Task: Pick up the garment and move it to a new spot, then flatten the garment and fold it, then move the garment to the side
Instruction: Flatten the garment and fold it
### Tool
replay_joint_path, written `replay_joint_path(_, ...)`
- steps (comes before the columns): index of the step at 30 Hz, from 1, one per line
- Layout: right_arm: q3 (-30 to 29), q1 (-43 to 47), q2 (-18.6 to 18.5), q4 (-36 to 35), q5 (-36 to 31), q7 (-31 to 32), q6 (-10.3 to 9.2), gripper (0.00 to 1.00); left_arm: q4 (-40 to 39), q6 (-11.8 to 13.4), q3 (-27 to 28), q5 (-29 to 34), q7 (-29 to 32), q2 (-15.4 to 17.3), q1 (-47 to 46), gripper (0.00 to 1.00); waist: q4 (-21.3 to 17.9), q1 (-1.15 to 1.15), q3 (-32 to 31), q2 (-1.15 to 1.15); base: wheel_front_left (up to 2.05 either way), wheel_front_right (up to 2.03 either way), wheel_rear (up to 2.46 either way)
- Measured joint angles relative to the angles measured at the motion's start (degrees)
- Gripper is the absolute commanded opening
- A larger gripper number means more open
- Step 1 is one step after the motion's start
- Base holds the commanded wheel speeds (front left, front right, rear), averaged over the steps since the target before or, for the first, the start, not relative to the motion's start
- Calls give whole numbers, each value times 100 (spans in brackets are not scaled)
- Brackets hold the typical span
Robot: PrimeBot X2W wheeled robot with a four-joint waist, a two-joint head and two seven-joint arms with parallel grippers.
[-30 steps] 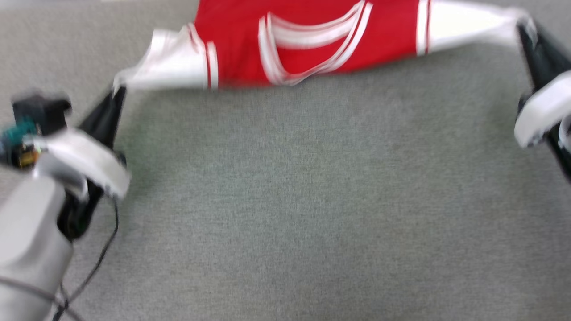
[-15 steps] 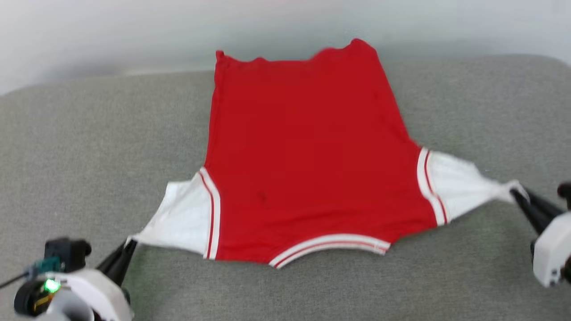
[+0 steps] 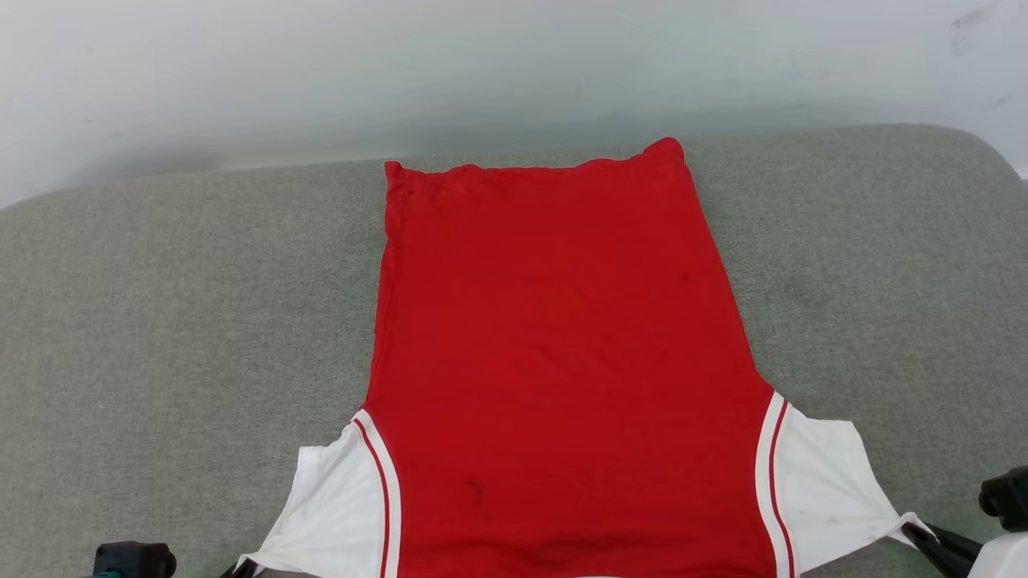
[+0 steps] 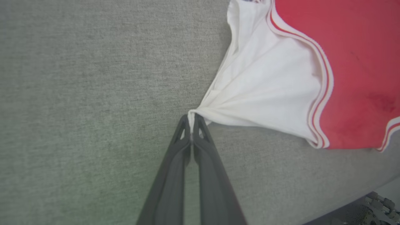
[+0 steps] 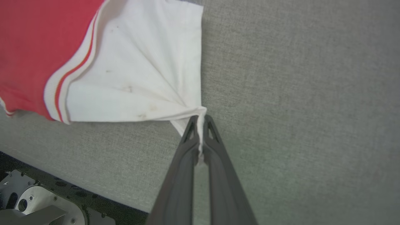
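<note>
My shirt [image 3: 554,361] lies flat, plain red side up, on the grey fabric counter [image 3: 161,321], hem toward the pale wall [image 3: 482,72] at 12 o'clock. My left hand [image 4: 191,120] is clamped on the 7 o'clock sleeve tip, and my right hand [image 5: 201,120] on the 5 o'clock one.

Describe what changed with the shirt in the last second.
The shirt, a second ago stretched taut between the left gripper and right gripper, has been laid down: its red body now lies flat on the grey cushion. Both grippers stayed shut on the white sleeve tips. The head camera shifted too.
</note>
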Motion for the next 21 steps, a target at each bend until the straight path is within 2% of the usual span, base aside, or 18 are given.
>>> replay_joint_path(7, -125, 91, -15, -156, 102, 129, -1, 0, -249, 47, -9, -18, 120, -2, -72, 0, 32, 0, 105, 0, 0, 0, 0)
replay_joint_path(8, -166, 82, -29, -187, 143, 171, -1, 70, -297, 45, -1, -25, 132, 4, -115, 0, 43, 0, 128, 0, 0, 0, 0)
replay_joint_path(9, -219, 70, -43, -220, 192, 220, -1, 100, -357, 32, -3, -20, 145, 24, -141, 0, 55, 0, 154, 0, 0, 0, 0)
replay_joint_path(11, -270, 58, -109, -337, 316, 426, -2, 100, -512, 24, -33, 38, 212, 74, -172, 0, 87, 1, 215, 0, 0, 0, 0)
replay_joint_path(17, -772, -556, -313, -883, 550, 1000, -3, 100, -1381, 274, -58, 153, 494, 289, -227, 0, 225, 2, 496, 0, 0, 0, 0)
replay_joint_path(21, -1128, -1158, -303, -1214, 538, 1778, -3, 100, -2117, 408, -66, 207, 739, 505, -233, 0, 398, 2, 772, 0, 0, 0, 0)
